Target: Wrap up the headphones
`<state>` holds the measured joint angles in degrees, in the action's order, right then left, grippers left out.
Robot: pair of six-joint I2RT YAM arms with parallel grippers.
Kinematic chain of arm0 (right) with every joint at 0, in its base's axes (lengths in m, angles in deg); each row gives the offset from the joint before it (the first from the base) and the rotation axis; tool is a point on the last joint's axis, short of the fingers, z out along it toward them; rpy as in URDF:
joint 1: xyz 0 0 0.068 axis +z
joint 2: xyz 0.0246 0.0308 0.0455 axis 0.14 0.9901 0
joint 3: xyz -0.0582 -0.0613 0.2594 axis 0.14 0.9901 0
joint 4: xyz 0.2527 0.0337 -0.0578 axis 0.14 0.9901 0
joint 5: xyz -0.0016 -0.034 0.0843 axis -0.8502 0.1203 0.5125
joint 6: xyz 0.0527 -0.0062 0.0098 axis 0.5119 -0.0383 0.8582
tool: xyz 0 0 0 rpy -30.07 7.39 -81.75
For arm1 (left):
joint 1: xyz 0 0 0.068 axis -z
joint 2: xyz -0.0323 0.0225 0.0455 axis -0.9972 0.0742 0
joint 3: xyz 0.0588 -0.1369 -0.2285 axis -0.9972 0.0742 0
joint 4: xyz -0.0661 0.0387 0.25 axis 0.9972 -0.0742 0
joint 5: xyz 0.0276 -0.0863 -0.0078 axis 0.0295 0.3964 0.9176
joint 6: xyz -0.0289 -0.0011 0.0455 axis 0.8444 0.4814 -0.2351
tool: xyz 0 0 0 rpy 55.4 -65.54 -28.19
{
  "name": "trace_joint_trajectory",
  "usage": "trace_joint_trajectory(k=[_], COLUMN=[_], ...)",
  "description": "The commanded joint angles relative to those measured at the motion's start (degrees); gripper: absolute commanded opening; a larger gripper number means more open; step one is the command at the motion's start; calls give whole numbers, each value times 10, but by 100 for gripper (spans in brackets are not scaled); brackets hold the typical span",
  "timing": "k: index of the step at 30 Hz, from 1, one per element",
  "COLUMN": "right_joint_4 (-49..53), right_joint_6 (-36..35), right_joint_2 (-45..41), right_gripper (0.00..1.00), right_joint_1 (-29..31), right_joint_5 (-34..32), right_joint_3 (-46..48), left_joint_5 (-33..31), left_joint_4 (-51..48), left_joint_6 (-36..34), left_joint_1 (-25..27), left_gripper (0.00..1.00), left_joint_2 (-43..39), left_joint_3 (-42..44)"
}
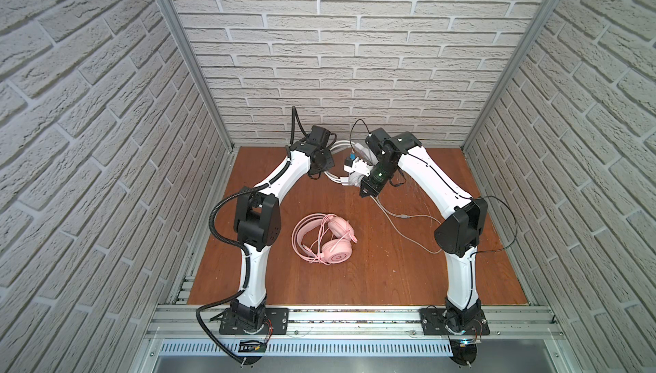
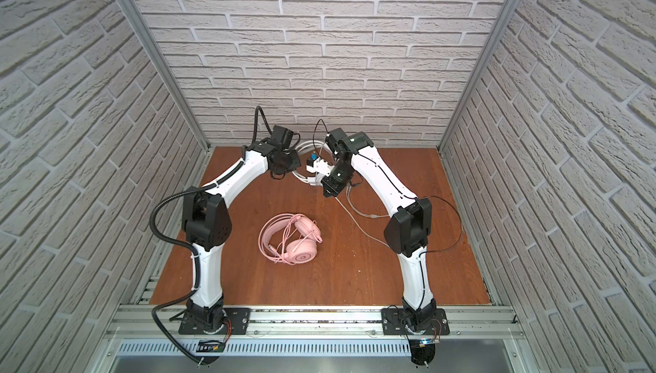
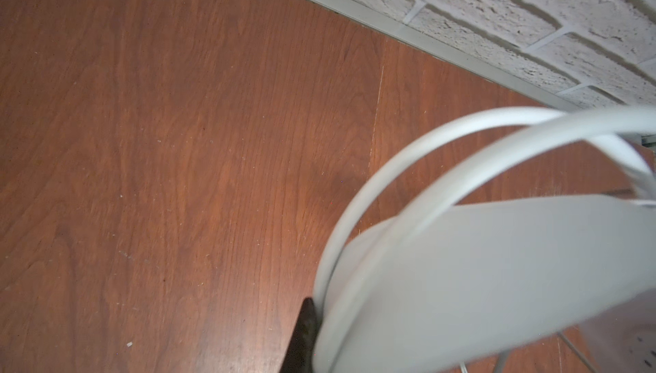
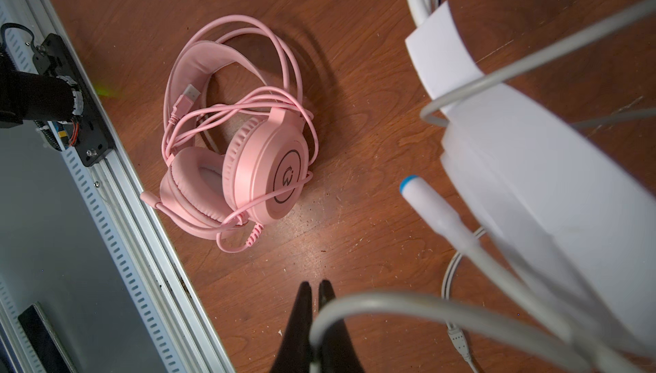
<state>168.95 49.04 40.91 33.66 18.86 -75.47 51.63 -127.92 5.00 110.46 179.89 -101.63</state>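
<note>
The pink headphones [image 1: 324, 240] [image 2: 294, 243] [image 4: 262, 176] lie at the table's middle with their pink cord looped around band and cups. The white headphones [image 1: 355, 167] [image 2: 319, 167] [image 4: 532, 183] hang off the table at the back, between both grippers. My left gripper [image 1: 324, 165] [image 3: 317, 312] is shut on their headband [image 3: 408, 162]; only one black finger [image 3: 305, 332] shows beside the grey band [image 3: 497, 282]. My right gripper [image 1: 365, 193] [image 4: 315, 288] is shut on their grey cord [image 4: 408, 303], which trails down onto the table [image 1: 404, 216].
The white headset's microphone [image 4: 426, 208] with a blue tip sticks out near the right gripper. The brick back wall [image 1: 337, 69] stands close behind both grippers. The metal front rail [image 1: 355, 318] carries both arm bases. Loose grey cord [image 2: 369, 215] lies right of centre.
</note>
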Motion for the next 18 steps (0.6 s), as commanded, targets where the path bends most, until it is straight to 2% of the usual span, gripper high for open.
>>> trace_joint_trajectory(k=[1,8,18], right_joint_4=[25,35,-82], right_joint_6=[-9,-7,48], right_joint_2=[0,-10,-159], right_gripper=[5,5,5], right_joint_1=[-8,-15,-50], right_joint_5=[19,31,59], right_joint_3=[-30,-23,214], left_joint_5=[15,18,44], left_joint_4=[10,14,45], left_joint_6=[-6,1,33], left_joint_1=[7,3,-20], left_gripper=[0,0,0], left_joint_2=[-1,-7,-31], left_joint_3=[-11,0,32])
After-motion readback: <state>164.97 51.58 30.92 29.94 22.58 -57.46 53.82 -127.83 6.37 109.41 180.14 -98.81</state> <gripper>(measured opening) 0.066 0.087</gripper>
